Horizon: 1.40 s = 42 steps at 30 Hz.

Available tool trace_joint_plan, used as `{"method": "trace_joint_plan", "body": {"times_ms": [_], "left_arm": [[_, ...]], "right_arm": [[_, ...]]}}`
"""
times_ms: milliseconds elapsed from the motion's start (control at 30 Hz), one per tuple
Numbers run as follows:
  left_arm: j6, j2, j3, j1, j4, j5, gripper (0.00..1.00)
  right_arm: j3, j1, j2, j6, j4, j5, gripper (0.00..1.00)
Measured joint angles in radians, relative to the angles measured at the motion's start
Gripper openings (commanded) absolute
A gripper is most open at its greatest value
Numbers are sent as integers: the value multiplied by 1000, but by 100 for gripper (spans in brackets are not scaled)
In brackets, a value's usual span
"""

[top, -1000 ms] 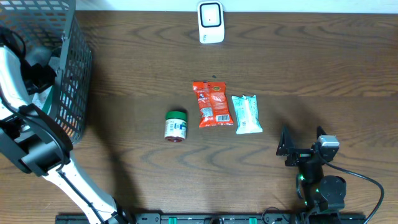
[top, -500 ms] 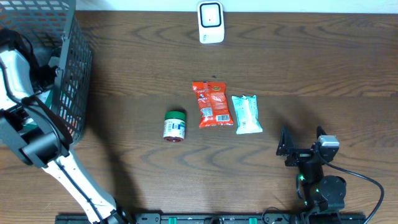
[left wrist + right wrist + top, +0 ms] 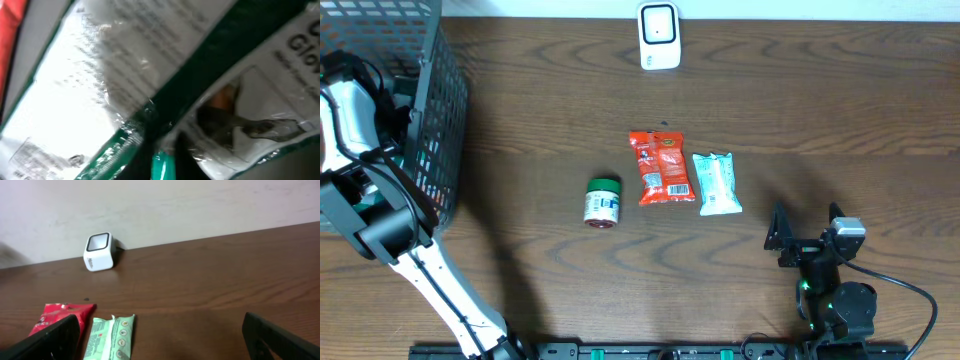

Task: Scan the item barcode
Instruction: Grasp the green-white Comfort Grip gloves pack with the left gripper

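Masking left claw, basket [image 3: 445, 120], packet [image 3: 100, 75] blurred

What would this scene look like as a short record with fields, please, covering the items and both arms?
scanner: white, upright, far side
basket: grey plastic, left side
loose items: jar on its side, red packet, mint packet, packets side by side
left arm: down inside the basket; a green and white bag fills its camera; grip not visible
right gripper: open, empty, near side
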Motion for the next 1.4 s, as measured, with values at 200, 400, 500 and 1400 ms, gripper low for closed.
{"method": "trace_joint_plan", "body": {"times_ms": [200, 400, 500, 1400], "left_arm": [[-2, 4, 19, 11, -21, -27, 65], [0, -3, 24, 18, -30, -37, 81], [3, -10, 24, 18, -29, -39, 86], [163, -83, -164, -19, 192, 27, 86]], "right_arm": [[0, 0, 0, 0, 0, 0, 99], [0, 0, 0, 0, 0, 0, 99], [0, 0, 0, 0, 0, 0, 99], [0, 0, 0, 0, 0, 0, 99]]}}
